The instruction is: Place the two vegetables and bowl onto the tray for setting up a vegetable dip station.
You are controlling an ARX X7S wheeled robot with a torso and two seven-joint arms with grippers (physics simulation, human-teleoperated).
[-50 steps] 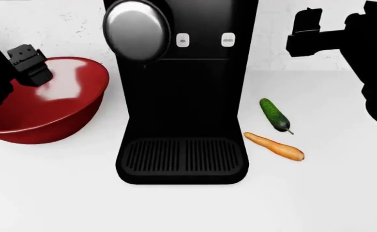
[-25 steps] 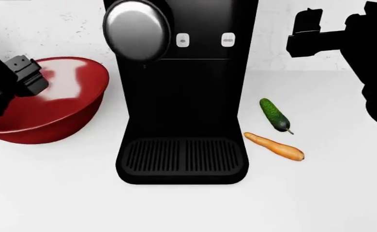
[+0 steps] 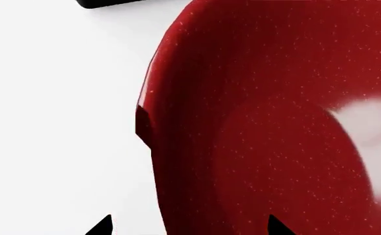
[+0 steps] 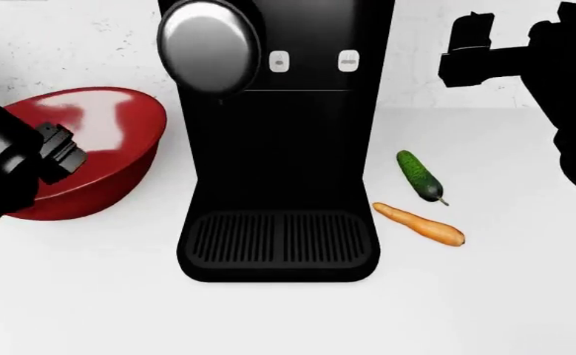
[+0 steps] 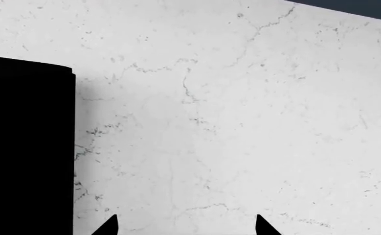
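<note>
The glossy red bowl (image 4: pixel 110 133) stands on the white counter left of the machine. My left gripper (image 4: pixel 66 151) hangs over its near left rim. In the left wrist view the bowl (image 3: pixel 275 122) fills the right part of the picture, and my left gripper (image 3: pixel 190 227) is open with the rim running between its two fingertips (image 3: pixel 102 226). The green cucumber (image 4: pixel 420 176) and the orange carrot (image 4: pixel 419 224) lie side by side right of the machine. My right gripper (image 4: pixel 462 52) is held high at the back right, open and empty (image 5: pixel 185 226), facing the marble wall. The tray is the black ribbed one in the middle.
A tall black coffee machine (image 4: pixel 278 148) with a ribbed tray stands in the middle, between the bowl and the vegetables. Its dark side (image 5: pixel 27 147) shows in the right wrist view. A marble wall (image 4: pixel 71 44) closes the back.
My left arm has come down and toward me, from over the bowl's far left rim to its near left rim. The right arm, bowl, cucumber and carrot have not moved.
</note>
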